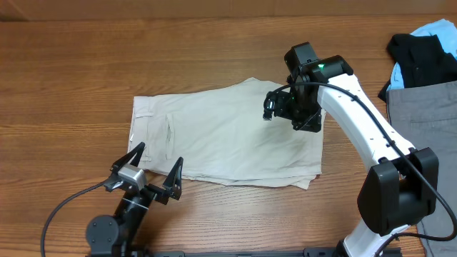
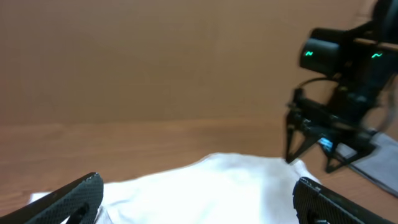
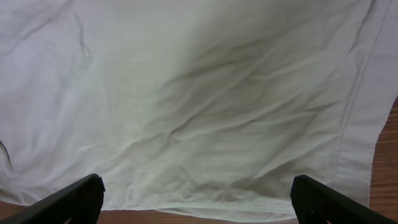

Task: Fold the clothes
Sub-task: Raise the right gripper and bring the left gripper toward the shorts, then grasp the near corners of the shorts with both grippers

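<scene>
Lying flat on the wood surface (image 1: 71, 71), the beige clothes (image 1: 214, 135) run their long axis left to right, with the waistband at the left and the hems at the right. The right pincer (image 1: 291, 114) hangs over the hem end, spread wide and gripping nothing. The left pincer (image 1: 160, 154), likewise released, sits at the near edge by the waistband, so each arm is nearer one end. The right wrist view shows creases and a stitched edge close below, which overhead misses. The pincer is above the cloth, not touching it.
</scene>
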`<state>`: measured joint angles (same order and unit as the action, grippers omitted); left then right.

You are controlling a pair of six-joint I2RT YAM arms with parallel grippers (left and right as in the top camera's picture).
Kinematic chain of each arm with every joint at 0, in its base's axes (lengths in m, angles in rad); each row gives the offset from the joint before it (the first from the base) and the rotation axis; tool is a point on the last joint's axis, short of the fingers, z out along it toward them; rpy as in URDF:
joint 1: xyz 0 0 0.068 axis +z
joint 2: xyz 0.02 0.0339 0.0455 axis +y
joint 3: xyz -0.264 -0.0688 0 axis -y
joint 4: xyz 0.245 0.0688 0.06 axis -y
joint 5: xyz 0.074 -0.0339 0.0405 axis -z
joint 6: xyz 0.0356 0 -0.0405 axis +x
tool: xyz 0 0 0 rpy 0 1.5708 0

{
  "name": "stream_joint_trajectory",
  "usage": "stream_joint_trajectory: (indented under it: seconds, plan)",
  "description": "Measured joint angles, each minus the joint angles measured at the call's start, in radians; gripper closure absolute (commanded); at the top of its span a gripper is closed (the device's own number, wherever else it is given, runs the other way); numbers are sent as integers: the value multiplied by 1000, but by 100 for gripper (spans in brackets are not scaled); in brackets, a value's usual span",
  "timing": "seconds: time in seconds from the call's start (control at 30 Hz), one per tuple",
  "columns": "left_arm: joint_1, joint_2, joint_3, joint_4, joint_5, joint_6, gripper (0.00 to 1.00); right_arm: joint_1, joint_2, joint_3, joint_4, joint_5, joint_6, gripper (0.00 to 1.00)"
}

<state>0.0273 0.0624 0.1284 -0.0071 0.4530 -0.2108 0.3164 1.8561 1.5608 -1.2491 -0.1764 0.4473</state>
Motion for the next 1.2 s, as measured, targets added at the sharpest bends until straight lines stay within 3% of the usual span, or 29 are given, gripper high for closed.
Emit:
stream_joint_trajectory:
  seconds: [0.17, 0.3, 0.37, 0.47, 0.6, 0.67, 0.77, 0.9, 1.0, 1.2]
  plan:
    - [0, 283, 293, -150, 103, 39, 0, 0, 0, 0, -4, 0, 0, 2]
    - [-1, 803, 702, -508, 186, 111, 0, 0, 0, -2, -4, -2, 0, 0]
    - [-2, 943, 816, -625, 208, 114, 0, 0, 0, -3, -2, -2, 0, 0]
    - [-2, 1157, 985, -680, 247, 136, 0, 0, 0, -3, -9, -2, 0, 2]
    - [-15, 1322, 1085, -853, 196, 176, 0, 0, 0, -3, -37, 1, 0, 3]
    - [-26, 1383, 1107, -887, 157, 187, 0, 0, 0, -4, -63, 8, 0, 14]
    - [-30, 1469, 1116, -901, 110, 194, 0, 0, 0, -17, -80, 20, -2, 43]
    - [-30, 1578, 1118, -903, 81, 196, 0, 0, 0, -100, -35, 27, 8, 67]
    - [-30, 1654, 1118, -903, 41, 187, 0, 0, 0, -197, 34, 30, 20, 79]
    - [-19, 1762, 1119, -906, -35, 173, 0, 0, 0, -346, 142, 34, 55, 78]
